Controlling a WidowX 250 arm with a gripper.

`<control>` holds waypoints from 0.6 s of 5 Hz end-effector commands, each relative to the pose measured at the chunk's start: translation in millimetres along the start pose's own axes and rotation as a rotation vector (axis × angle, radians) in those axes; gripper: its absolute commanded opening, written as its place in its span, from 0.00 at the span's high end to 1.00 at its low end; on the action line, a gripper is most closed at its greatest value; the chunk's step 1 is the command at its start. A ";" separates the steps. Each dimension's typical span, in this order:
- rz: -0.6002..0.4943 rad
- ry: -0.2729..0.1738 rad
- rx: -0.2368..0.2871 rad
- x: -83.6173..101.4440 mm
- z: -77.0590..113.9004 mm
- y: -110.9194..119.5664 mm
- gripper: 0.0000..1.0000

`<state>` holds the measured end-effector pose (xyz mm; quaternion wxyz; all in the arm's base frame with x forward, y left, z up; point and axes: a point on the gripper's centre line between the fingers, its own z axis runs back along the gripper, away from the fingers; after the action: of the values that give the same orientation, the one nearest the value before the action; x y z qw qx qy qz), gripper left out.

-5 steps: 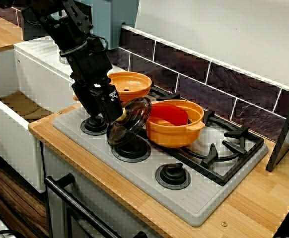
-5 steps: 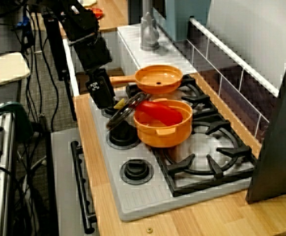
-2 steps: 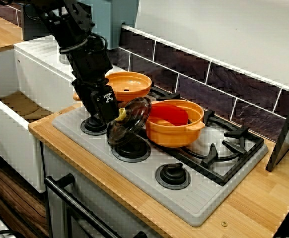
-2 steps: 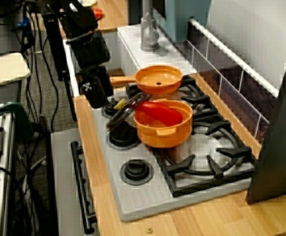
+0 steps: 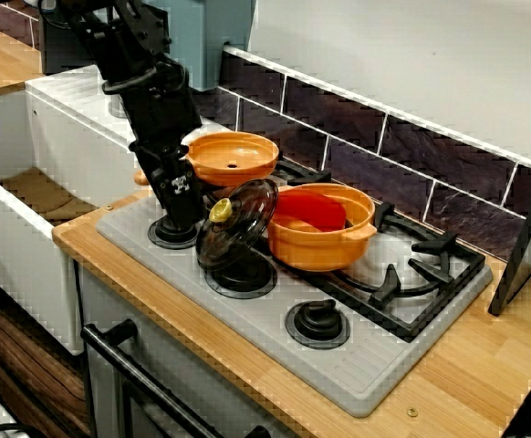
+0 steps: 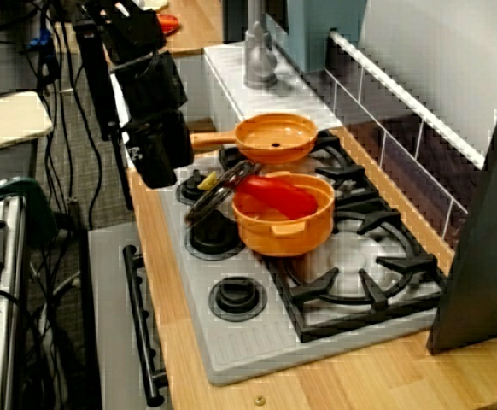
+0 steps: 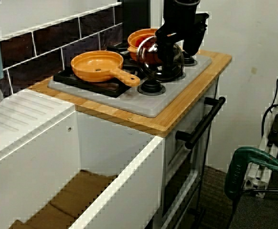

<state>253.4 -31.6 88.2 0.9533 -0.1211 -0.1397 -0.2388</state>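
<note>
One robot arm reaches over a grey hob (image 5: 375,365) set into a wooden counter (image 5: 484,360). Its pincer (image 5: 183,205) hangs low beside the rear dial (image 5: 172,230) and, as far as I can see, touches nothing. From the sink end, its two fingers stand apart with nothing between them. The trouble, to my eye, lies in how little holds up the glass lid (image 5: 240,226). It is not seated on anything. It leans against the side of the orange pot (image 5: 325,245) and stands on its lower edge over the middle dial (image 5: 241,274). A brush from the arm, so close by, or a nudge to the pot could let that edge slip. The lid might then drop flat on the hob, or roll on its rim toward the counter's front edge and the floor, where glass may crack. A careless swing could also catch the frying pan (image 5: 234,157), which sits just behind the arm on the back grate. A red piece (image 5: 311,212) lies inside the open pot. The lid itself is round, domed and made of dark, smoky see-through glass. It is tipped steeply, with its top facing away from the pot. A small yellow knob (image 5: 220,211) sits at its centre, uncovered and well within the pincer's reach.
</note>
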 end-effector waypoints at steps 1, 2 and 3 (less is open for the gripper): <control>-0.281 0.041 0.061 15.0 5.6 1.0 0.00; -0.363 0.097 0.104 19.2 0.3 -1.2 0.00; -0.391 0.146 0.190 23.5 -6.0 -6.3 0.00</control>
<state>264.3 -47.5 83.1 0.9074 0.0067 -0.0929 -0.4097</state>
